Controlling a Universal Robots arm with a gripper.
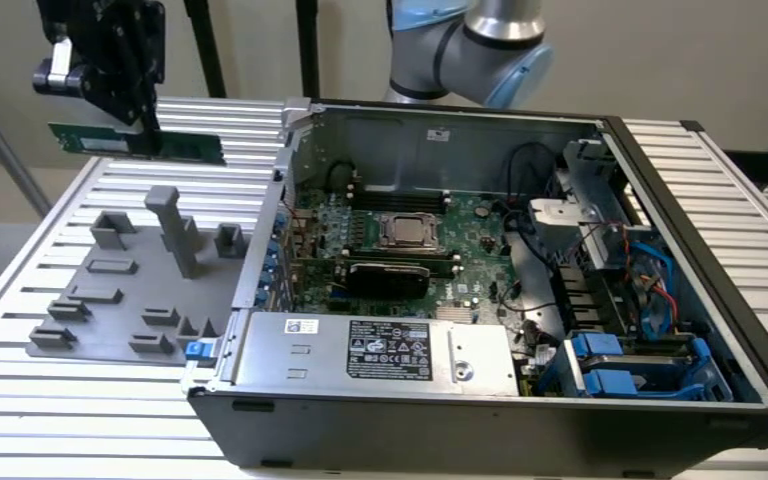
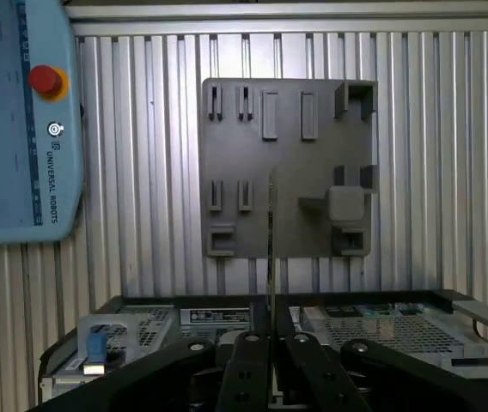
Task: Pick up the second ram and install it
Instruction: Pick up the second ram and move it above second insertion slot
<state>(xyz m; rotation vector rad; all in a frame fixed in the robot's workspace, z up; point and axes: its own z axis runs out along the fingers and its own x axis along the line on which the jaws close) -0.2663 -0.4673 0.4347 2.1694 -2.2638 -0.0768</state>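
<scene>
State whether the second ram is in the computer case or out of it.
Out: the gripper holds the second ram in the air, beside the open case.

I hold the second ram (image 1: 117, 142) in my gripper (image 1: 148, 135), fingers pinched on its top edge. It is a long, thin green stick with darker patches along its face. It hangs level in the air above the gray holder plate (image 1: 117, 300), at ten o'clock from the open case (image 1: 491, 430).

Second ram (image 1: 192, 148): green circuit board; table (image 1: 77, 420): ribbed bare metal; fixture plate (image 1: 131, 290): matt plastic.
</scene>
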